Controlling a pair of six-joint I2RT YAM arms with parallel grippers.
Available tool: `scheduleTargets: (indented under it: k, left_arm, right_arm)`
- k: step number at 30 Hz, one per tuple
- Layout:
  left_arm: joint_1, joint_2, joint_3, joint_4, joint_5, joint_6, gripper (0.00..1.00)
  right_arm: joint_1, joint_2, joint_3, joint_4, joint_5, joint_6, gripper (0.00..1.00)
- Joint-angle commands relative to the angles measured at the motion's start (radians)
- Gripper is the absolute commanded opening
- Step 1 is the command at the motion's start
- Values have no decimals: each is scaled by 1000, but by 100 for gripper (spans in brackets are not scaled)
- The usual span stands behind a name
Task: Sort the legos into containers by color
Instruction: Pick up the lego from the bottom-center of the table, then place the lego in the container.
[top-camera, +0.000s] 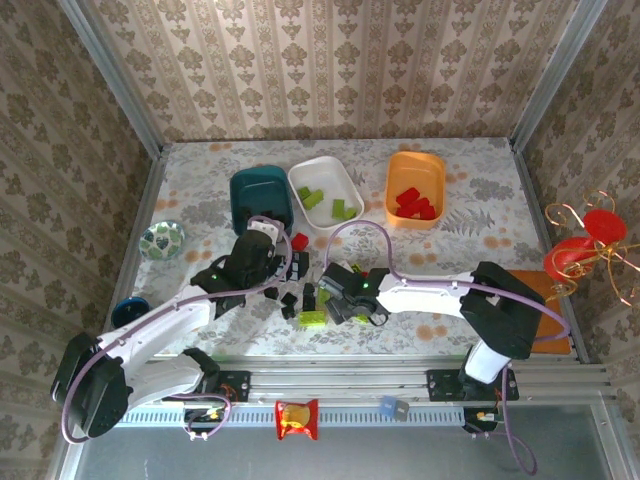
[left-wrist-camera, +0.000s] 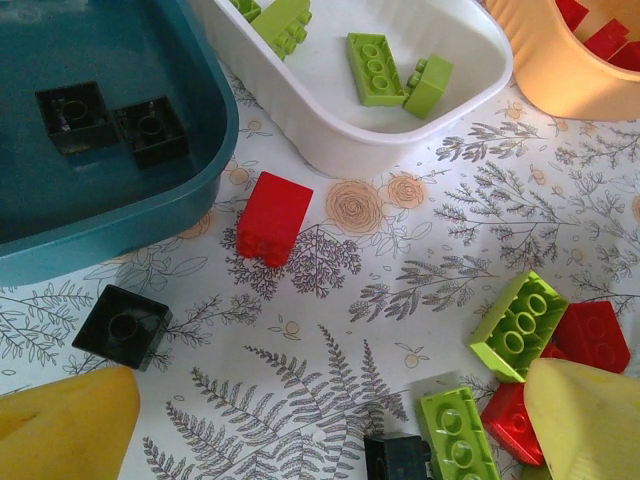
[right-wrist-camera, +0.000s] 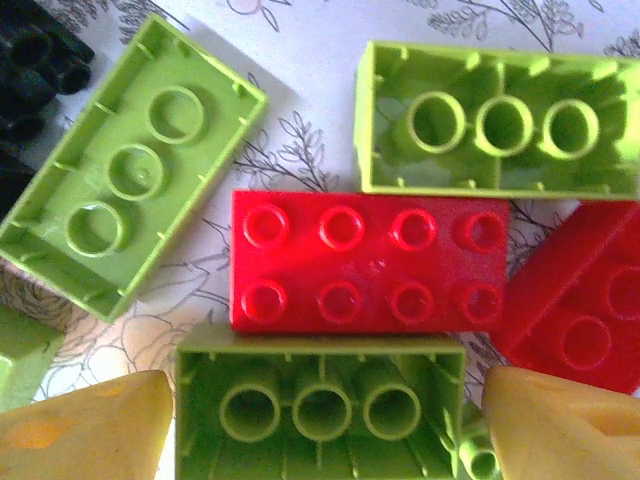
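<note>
On the far left of the table sits the dark teal tub (top-camera: 250, 172), with 2 black bricks (left-wrist-camera: 70, 115) inside it. Just in front of it hangs my left gripper (left-wrist-camera: 330, 372), wide open and holding nothing. A lone red brick (left-wrist-camera: 273, 217) lies ahead of it, close to the teal wall, and a loose black brick (left-wrist-camera: 122, 327) lies near its left finger. Next comes the white tub (top-camera: 328, 178), with lime bricks (left-wrist-camera: 378, 68) in it. In front of that tub, mid-table, is the pile of loose legos (top-camera: 300, 295). My right gripper (right-wrist-camera: 325, 385) is down in that pile. Its jaws are spread, and an upside-down lime brick (right-wrist-camera: 320, 410) lies right between the fingers (right-wrist-camera: 85, 430). The brick's long side runs from one finger to the other, so I think the jaws must close on its 2 short ends. It does not look squeezed yet. The right arm is the nearer one for this brick. A bumpy red brick (right-wrist-camera: 368, 262) touches the lime brick's far side, and more lime and red bricks crowd around, so a lift could drag them along. The white tub lies toward the far side of the table from here. On the far right is the orange tub (top-camera: 415, 170), holding red bricks (top-camera: 415, 203).
</note>
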Motion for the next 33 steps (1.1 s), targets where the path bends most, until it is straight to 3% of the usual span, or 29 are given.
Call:
scheduleTargets:
  k: [1,9,16,23,27,33]
  left_arm:
    - [11,-19,-17,-14,3,-17,100]
    - [21,-29,-21,-21,3,-14,100]
    - [30,-50,-36,-21,-10,-13,100]
    - [47,-102,-75,-18,-17,-27,100]
    - [49,-96,-84,-23,-17,-50,100]
    - [57,-96,-85,-67,-44,-85,100]
  right_arm:
    - [17,32,33,-43,45,-27,82]
    - [22,33,10,-28,7,-21,67]
    - [9,-158,-57,7,-82,-61,53]
    - [-147,-376,-10,68,-300,-97,52]
    - [-273,-284,126,153,-346,-86,52]
    - [-397,128,519,79,-275,-55,50]
